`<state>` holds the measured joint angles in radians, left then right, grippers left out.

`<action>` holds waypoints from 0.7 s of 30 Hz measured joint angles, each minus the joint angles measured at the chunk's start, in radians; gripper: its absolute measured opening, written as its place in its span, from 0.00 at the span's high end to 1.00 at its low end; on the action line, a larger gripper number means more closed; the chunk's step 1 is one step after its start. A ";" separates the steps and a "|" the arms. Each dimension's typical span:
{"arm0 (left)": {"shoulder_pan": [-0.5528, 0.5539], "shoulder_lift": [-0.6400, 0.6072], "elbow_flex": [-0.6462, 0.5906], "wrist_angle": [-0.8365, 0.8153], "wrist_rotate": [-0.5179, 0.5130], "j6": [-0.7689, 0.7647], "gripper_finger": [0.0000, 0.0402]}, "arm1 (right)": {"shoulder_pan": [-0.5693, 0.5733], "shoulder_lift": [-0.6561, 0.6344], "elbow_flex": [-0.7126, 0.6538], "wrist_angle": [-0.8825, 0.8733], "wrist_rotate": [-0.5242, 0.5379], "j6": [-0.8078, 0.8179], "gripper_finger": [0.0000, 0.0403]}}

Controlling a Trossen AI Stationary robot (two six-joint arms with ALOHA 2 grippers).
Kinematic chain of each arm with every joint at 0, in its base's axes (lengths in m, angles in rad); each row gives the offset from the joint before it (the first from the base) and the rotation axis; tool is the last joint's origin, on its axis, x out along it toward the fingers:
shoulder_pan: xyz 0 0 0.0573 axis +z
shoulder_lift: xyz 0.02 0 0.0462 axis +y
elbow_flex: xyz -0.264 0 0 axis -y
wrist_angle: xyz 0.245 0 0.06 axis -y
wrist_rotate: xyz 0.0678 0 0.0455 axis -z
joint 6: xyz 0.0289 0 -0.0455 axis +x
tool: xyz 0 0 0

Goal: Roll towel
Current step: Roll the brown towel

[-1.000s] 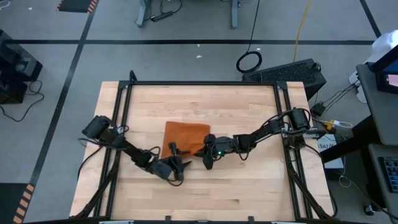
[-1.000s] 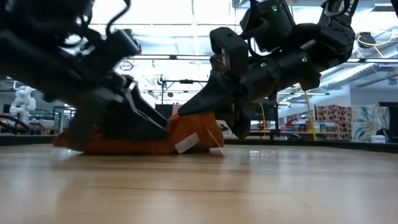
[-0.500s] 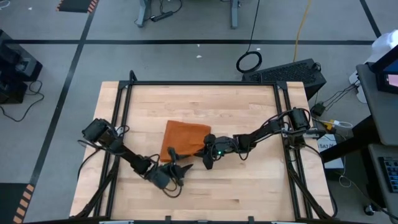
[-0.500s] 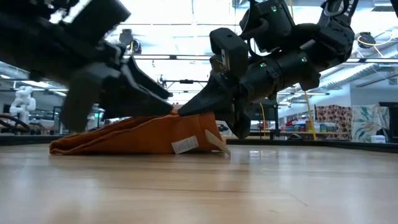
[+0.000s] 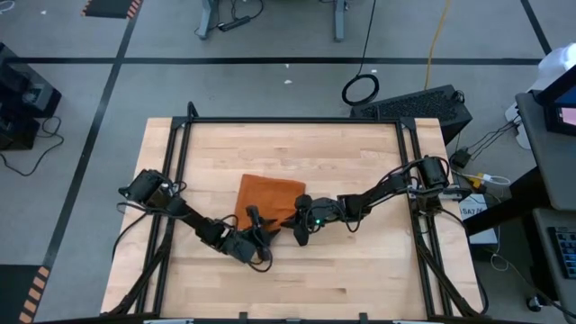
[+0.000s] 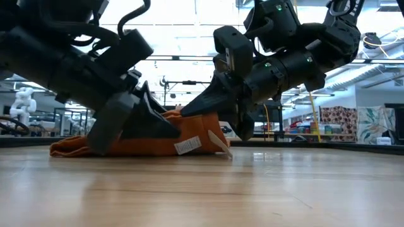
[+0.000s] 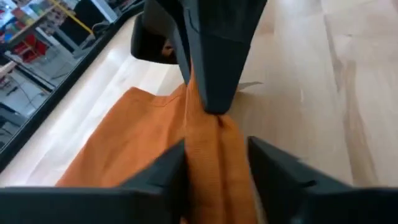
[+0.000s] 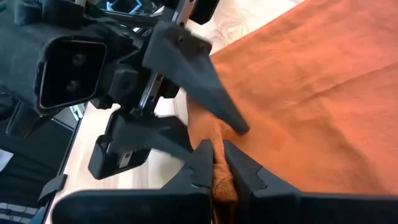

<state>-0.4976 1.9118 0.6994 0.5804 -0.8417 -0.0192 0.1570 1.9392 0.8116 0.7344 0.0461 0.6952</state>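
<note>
Near the middle of the wooden table [image 5: 360, 261], a little toward ten o'clock in the high view, lies the rust-coloured towel [image 5: 267, 200], flat over most of its area and bunched along its near edge. From above, that near edge is largely hidden under the two dark grippers, so its folds cannot be made out there. The low view shows the towel's edge lifted into a ridge, with a small white tag [image 6: 189, 146] hanging at it, though the left arm blocks much of the cloth. The right gripper [image 5: 301, 227] sits at the towel's five o'clock corner, its fingers narrowed tightly on a pinch of fabric (the right wrist view shows the cloth squeezed between them). The left gripper [image 5: 258, 236] is at the six o'clock edge, just beside the right one; in the left wrist view its fingers [image 7: 163, 174] stand apart on either side of a raised ridge of towel, not clearly pressing it.
</note>
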 joint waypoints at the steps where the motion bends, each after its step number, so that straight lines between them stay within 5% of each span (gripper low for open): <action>1: 0.003 0.000 0.000 0.001 0.000 -0.003 0.70 | 0.000 0.000 0.000 0.000 0.000 -0.002 0.98; 4: 0.019 -0.005 0.000 0.000 0.027 -0.060 0.94 | 0.000 0.000 0.000 0.000 -0.001 -0.021 0.97; 9: 0.041 -0.050 0.000 -0.003 0.208 -0.141 0.97 | 0.027 0.000 0.000 0.002 -0.002 -0.233 0.86; 16: 0.084 -0.127 0.000 -0.096 0.414 -0.242 0.98 | 0.096 0.000 0.001 -0.032 0.020 -0.524 0.53; 21: 0.121 -0.132 0.000 -0.119 0.554 -0.311 0.98 | 0.164 -0.023 0.001 -0.106 0.209 -0.635 0.34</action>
<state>-0.3766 1.7794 0.6994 0.4615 -0.2878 -0.3305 0.3213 1.9160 0.8124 0.6281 0.2551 0.0599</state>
